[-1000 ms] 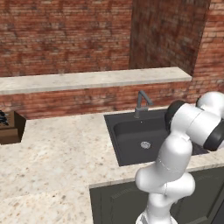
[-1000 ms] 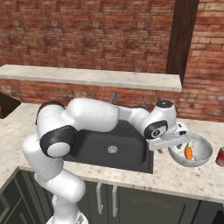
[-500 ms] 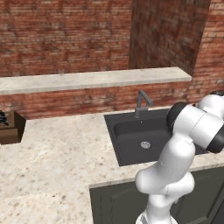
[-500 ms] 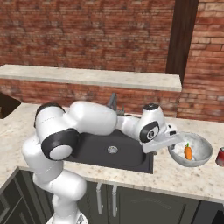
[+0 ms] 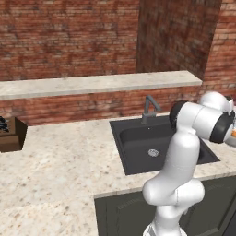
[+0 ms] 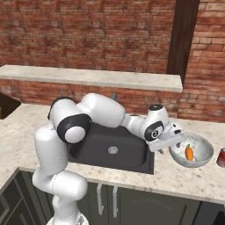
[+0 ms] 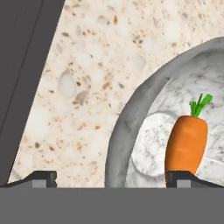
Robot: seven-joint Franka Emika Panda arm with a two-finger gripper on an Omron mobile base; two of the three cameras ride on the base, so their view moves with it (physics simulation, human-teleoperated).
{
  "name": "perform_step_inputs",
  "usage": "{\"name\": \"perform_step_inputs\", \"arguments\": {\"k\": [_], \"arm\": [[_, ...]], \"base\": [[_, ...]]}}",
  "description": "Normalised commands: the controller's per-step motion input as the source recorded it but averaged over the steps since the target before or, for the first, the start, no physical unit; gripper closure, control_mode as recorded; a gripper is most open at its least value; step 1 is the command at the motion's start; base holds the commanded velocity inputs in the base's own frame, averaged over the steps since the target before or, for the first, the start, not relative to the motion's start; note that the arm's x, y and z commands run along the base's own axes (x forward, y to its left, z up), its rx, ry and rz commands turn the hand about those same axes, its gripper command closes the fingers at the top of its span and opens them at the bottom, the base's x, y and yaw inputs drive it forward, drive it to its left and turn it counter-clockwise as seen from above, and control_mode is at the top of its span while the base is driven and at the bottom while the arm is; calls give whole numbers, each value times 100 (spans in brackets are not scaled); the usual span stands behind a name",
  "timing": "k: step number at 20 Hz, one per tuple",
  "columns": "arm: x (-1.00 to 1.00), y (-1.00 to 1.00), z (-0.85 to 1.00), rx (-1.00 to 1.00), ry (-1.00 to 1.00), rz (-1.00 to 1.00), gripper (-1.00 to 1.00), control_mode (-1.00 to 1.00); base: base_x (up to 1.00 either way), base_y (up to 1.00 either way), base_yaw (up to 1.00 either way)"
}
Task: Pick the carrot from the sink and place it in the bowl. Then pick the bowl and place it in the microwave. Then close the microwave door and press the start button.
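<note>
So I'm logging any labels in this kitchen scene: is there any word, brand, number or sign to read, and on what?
None: no readable text anywhere.
The red can at the counter's right edge: any print is too small to read.
The bowl, the carrot, the sink and the dark box at far left bear no lettering.

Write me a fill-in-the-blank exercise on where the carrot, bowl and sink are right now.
1. The small bright orange carrot lies inside the round pale grey ____.
2. That container stands on the speckled counter to the ____ of the dark charcoal sink in the right base view.
3. The gripper has its jaws ____.

Missing words: bowl; right; open
</note>
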Motion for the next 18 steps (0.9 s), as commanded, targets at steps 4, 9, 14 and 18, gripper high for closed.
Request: {"name": "perform_step_inputs", "arguments": {"k": [4, 9, 14, 18], "arm": [[11, -41, -24, 0, 1, 0, -100, -100], [26, -16, -38, 0, 7, 0, -100, -100], [7, -1, -18, 0, 5, 0, 100, -100], [0, 0, -2, 0, 2, 0, 100, -100]], "base": [[0, 0, 0], [0, 0, 0], [0, 0, 0], [0, 0, 0]]}}
